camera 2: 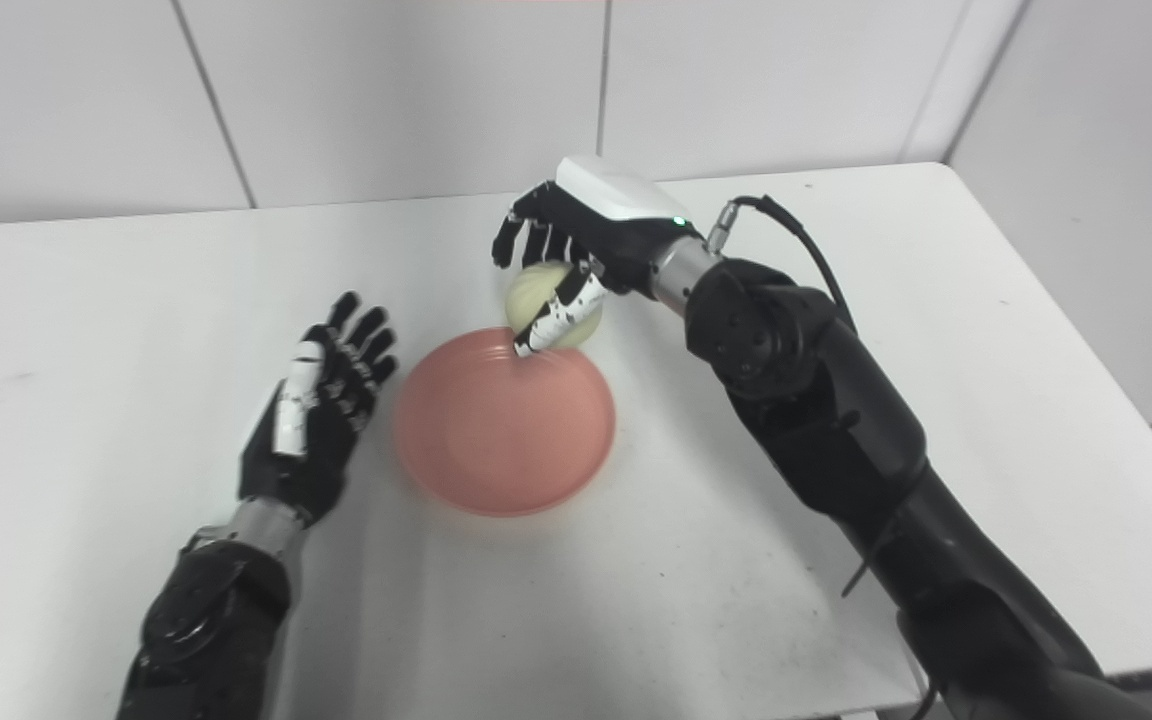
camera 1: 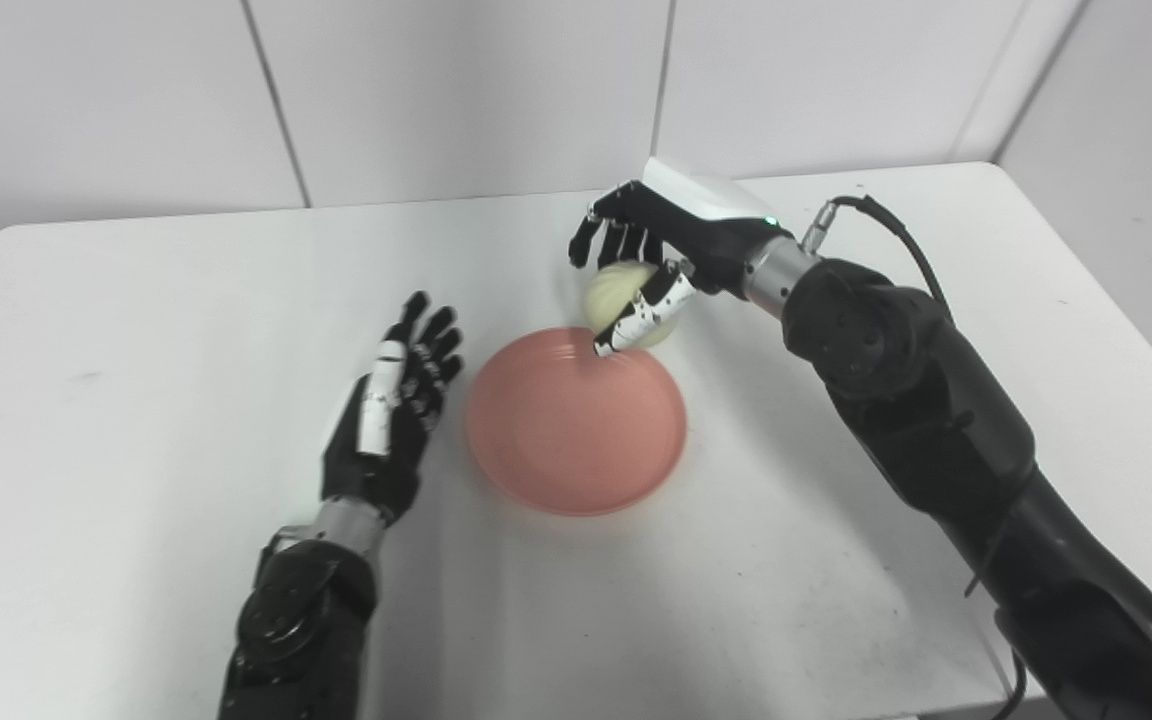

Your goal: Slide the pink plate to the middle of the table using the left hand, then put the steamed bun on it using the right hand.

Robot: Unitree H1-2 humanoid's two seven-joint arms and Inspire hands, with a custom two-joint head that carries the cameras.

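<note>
Steamed bun (camera 1: 626, 292) pinched between right hand (camera 1: 658, 240) fingers (camera 1: 604, 228), seemingly above pink plate (camera 1: 576, 422) rim; left hand (camera 1: 391, 405) spread.

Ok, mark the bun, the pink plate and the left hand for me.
steamed bun (camera 1: 608, 287), left eye view, bare upper left side.
pink plate (camera 1: 566, 430), left eye view, bare centre.
left hand (camera 2: 311, 420), right eye view, palm.

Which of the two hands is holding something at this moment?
The right hand: its fingers are closed around the bun at the far edge of the plate. The left hand is open and empty, beside the plate.
</note>
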